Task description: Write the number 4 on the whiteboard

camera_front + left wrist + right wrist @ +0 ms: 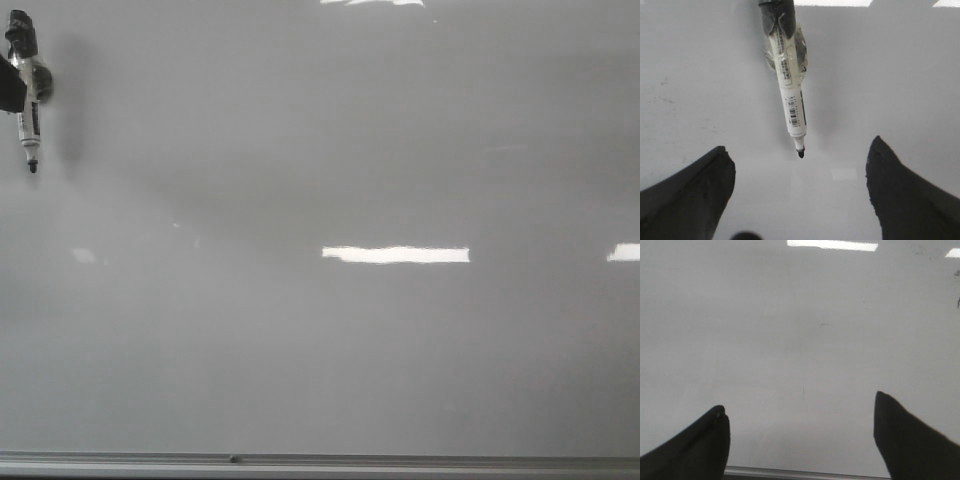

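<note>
The whiteboard [350, 350] is a glossy pale grey surface that fills every view. The number 4 is out of view. A white-and-black marker pen [30, 100] hangs at the top left of the front view with its black tip [33, 168] pointing down. Its shadow falls a little to its right. In the left wrist view the marker pen [790, 85] is wrapped in clear tape on a black holder. It lies ahead of my left gripper [799, 144], which is open and holds nothing. My right gripper [799, 400] is open over bare whiteboard [790, 315].
A thin metal rail [300, 462] runs along the board's bottom edge, and the same rail [790, 473] shows just below my right fingers. Bright light reflections [395, 254] lie across the board. Faint smudges [823, 324] mark its surface.
</note>
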`<action>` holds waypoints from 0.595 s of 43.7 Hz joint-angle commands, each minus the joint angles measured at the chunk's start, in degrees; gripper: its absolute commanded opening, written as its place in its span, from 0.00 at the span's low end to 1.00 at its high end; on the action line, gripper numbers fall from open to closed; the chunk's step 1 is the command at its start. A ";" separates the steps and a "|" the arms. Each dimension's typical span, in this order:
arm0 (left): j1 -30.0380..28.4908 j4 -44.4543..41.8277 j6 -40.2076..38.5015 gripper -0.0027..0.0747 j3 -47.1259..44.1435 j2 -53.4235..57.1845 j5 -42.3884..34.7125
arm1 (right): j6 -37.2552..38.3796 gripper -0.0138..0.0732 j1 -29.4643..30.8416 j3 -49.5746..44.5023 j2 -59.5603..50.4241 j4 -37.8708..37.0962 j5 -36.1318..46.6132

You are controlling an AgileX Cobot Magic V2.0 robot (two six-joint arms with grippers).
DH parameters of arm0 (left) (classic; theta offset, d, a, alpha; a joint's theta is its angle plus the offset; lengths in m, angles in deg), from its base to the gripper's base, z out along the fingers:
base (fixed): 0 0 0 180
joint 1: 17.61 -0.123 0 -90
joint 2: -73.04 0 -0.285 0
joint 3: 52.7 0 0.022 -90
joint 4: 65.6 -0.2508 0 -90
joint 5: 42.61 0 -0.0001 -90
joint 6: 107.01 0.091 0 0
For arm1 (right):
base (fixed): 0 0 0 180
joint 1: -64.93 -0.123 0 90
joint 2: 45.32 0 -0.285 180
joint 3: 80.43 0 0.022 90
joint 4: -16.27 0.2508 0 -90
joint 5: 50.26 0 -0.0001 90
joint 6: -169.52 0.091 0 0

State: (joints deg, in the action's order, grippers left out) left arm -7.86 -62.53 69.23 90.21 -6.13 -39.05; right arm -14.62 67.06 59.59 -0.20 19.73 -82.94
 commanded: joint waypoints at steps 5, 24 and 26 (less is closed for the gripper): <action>-0.13 0.51 -0.61 0.72 1.58 -4.65 -11.19 | -0.02 0.86 0.19 1.49 0.33 0.15 3.72; -0.13 0.51 -0.61 0.54 4.54 -12.83 -15.65 | -0.02 0.86 0.19 1.49 0.33 0.15 3.77; -0.13 0.51 -0.61 0.52 5.09 -13.27 -15.65 | -0.02 0.86 0.19 1.49 0.33 0.15 3.77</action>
State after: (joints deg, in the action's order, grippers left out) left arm -7.86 -62.43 69.12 92.78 -20.24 -50.30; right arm -14.62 67.06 59.59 -0.20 19.73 -82.94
